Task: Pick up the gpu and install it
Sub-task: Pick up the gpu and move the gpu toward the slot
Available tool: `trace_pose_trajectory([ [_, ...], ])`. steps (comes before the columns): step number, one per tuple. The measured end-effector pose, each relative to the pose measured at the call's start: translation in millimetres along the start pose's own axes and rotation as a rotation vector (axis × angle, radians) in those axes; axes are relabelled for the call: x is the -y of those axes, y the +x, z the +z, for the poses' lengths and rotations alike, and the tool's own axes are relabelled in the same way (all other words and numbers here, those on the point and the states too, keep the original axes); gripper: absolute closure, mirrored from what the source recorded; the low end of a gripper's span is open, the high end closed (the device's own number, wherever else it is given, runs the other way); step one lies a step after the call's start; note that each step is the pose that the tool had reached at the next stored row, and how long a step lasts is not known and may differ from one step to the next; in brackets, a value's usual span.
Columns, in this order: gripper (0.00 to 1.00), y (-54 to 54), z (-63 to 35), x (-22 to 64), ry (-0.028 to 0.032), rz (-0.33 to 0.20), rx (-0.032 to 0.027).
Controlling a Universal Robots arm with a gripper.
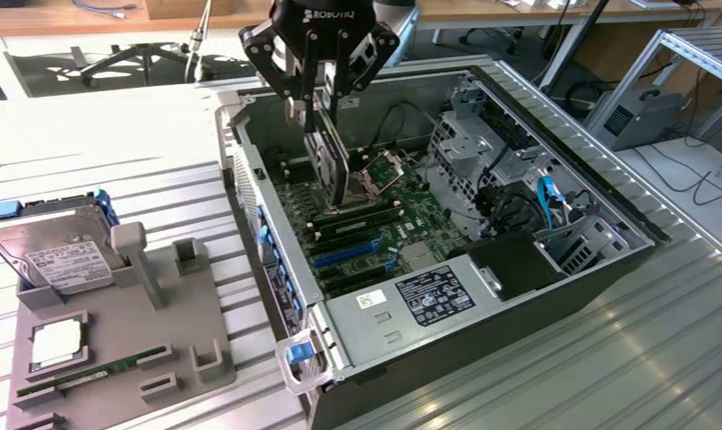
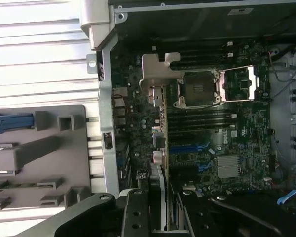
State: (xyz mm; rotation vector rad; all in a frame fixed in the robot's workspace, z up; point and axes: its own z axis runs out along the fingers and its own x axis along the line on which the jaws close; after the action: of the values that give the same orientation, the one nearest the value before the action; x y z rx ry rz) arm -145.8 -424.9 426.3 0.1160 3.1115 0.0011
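Table (image 1: 648, 358): slatted metal surface; it carries the case and the holder.
Computer case (image 1: 600, 193): open tower lying on its side, interior facing up, toward the exterior view's right.
Motherboard (image 1: 397, 228): green board on the case floor, with blue expansion slots and dark memory slots.
Grey holder (image 1: 134, 331): moulded parts tray on the table, beside the case on the exterior view's left; several of its pockets are bare.
Gripper (image 1: 317, 107): black two-finger unit hanging over the open case; its fingers (image 2: 133, 212) are drawn in against the two faces of the gpu, clamping it.
Gpu (image 1: 328, 166): off the holder and in the gripper's hold, standing on edge inside the case above the motherboard, close to the CPU socket; silver bracket at the end farthest from the gripper. Contact with the board cannot be told.
Hard drive (image 1: 56, 255): silver box with white label, upright in the holder's far end, blue frame around it.
CPU socket (image 1: 379, 175): metal frame flipped open.
RAM stick (image 1: 92, 372): long green strip lying in the holder's near edge.
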Motion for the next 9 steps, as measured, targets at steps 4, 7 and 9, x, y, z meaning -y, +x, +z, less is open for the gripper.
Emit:
trace_pose_trajectory([
  [4, 0.73, -9.7, 0.2, -1.8, 0.0033, 0.000, 0.0001],
  [7, 0.73, -17.0, 0.5, -3.2, 0.0052, 0.000, 0.0003],
  [9, 0.73, -22.2, 0.7, -4.5, 0.0060, 0.000, 0.0004],
])
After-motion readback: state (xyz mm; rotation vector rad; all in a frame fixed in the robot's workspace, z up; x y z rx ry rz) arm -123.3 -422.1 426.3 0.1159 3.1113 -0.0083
